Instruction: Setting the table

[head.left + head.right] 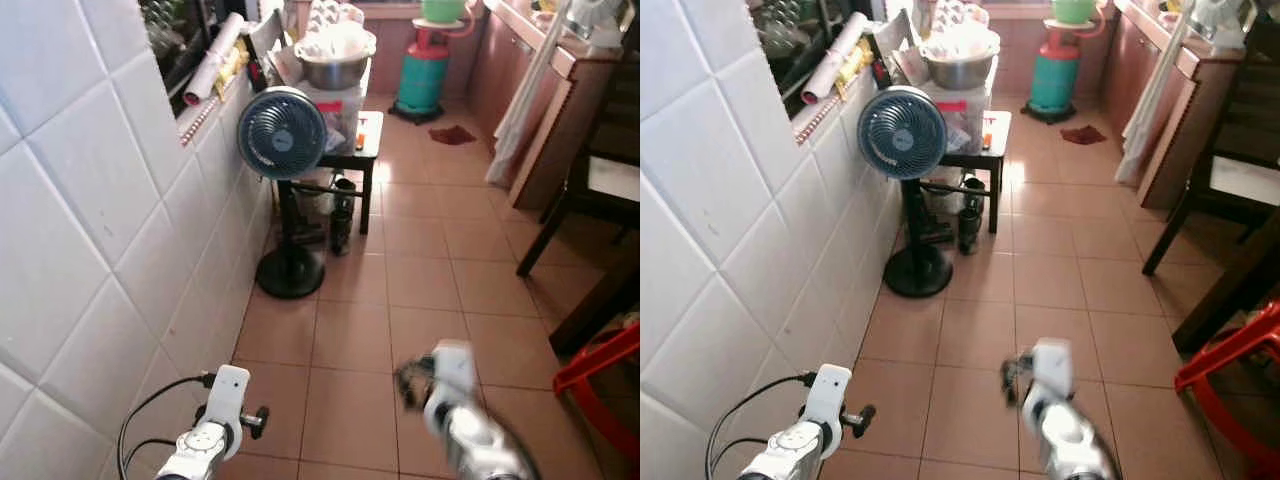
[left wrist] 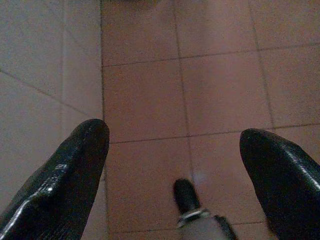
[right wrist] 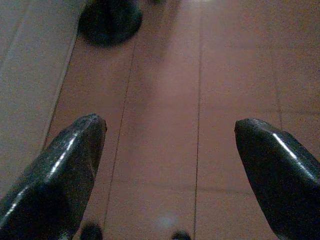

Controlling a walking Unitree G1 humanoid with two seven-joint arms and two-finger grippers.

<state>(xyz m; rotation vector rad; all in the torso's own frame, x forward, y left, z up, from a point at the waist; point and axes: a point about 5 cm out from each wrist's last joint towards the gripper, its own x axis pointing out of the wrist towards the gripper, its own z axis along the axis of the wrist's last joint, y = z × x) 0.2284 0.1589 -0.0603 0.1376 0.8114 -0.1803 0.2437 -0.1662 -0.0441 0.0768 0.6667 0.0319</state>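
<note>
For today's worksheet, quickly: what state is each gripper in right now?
Left gripper: open, holding nothing, above the floor tiles.
Right gripper: open, holding nothing.

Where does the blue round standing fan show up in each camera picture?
Left eye view: blue round standing fan upper centre-left, beside the white tiled wall.
Right eye view: fan upper left of centre, same wall.
Left wrist view: the edge of its dark base at the top edge, left of centre.
Right wrist view: its black round base by the picture's upper left edge.
Shared landmark: the white tiled wall.

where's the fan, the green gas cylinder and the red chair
fan point(image 1: 281, 132), left eye view, centre of its grille
green gas cylinder point(image 1: 424, 79), left eye view, its body
red chair point(image 1: 603, 362), left eye view, its frame
</note>
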